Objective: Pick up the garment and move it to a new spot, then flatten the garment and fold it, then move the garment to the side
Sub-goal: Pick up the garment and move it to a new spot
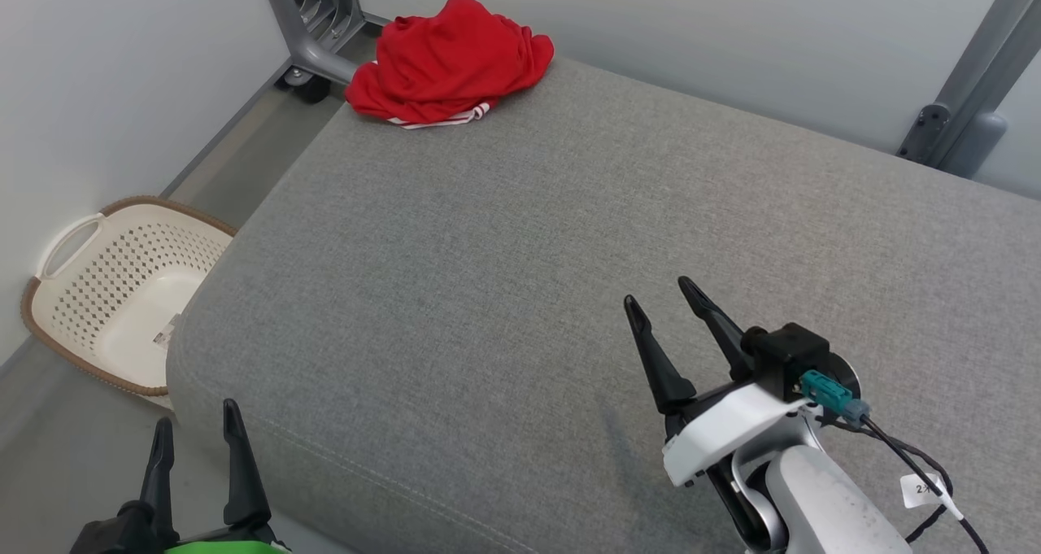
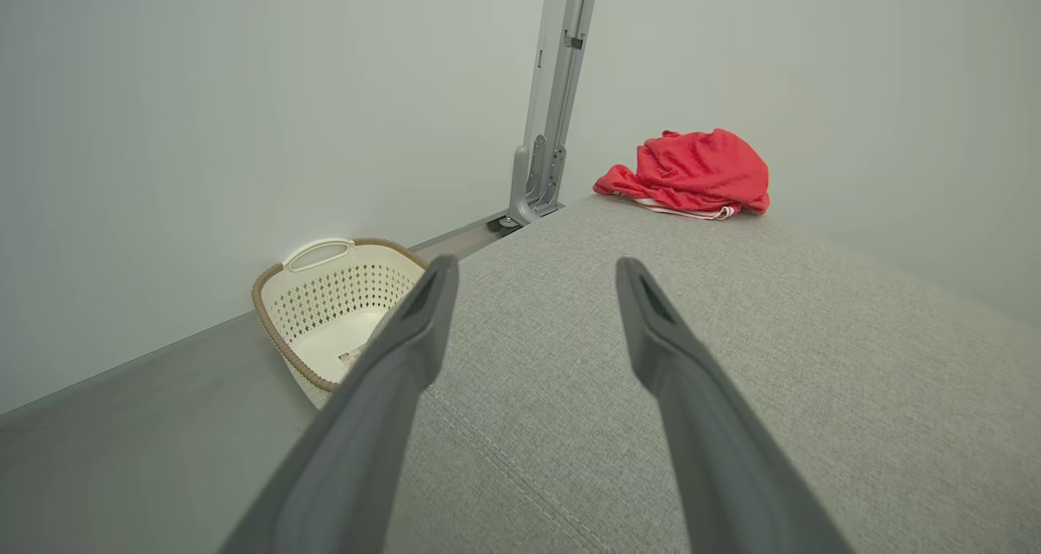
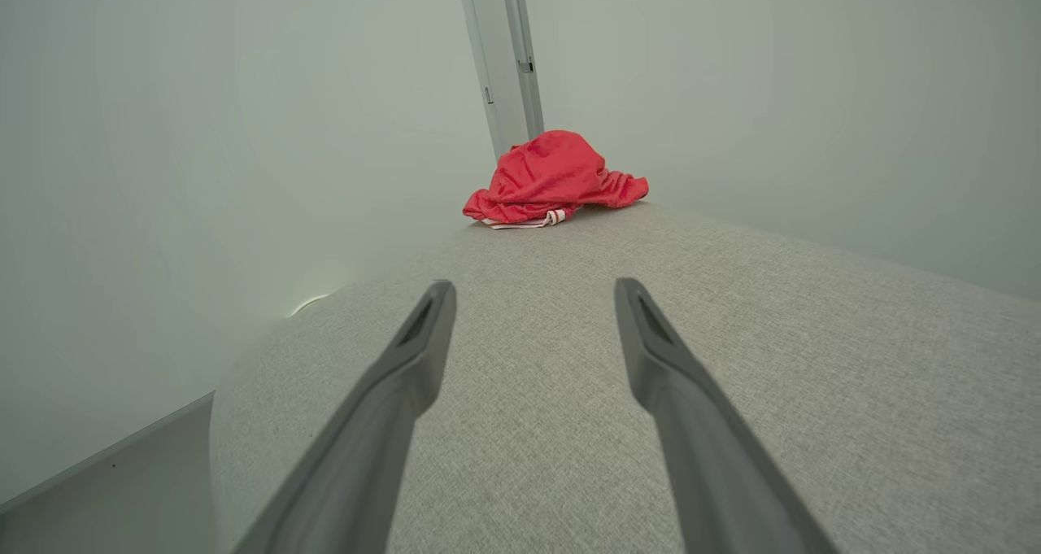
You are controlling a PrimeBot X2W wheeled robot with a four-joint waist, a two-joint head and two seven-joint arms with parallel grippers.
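Observation:
A red garment (image 1: 451, 62) with a white-striped hem lies bunched at the far left corner of the grey cushioned surface (image 1: 569, 237). It also appears far ahead in the left wrist view (image 2: 691, 172) and the right wrist view (image 3: 549, 178). My left gripper (image 1: 198, 429) is open at the near left edge of the cushion, far from the garment. My right gripper (image 1: 659, 290) is open above the near right part of the cushion, nothing between its fingers. Both wrist views show open jaws, left (image 2: 537, 269) and right (image 3: 533, 290).
A cream perforated laundry basket (image 1: 122, 290) with a brown rim stands on the floor left of the cushion. A grey metal stand on wheels (image 1: 313, 29) sits behind the garment, and another grey post (image 1: 968, 90) at the far right. Pale walls close in.

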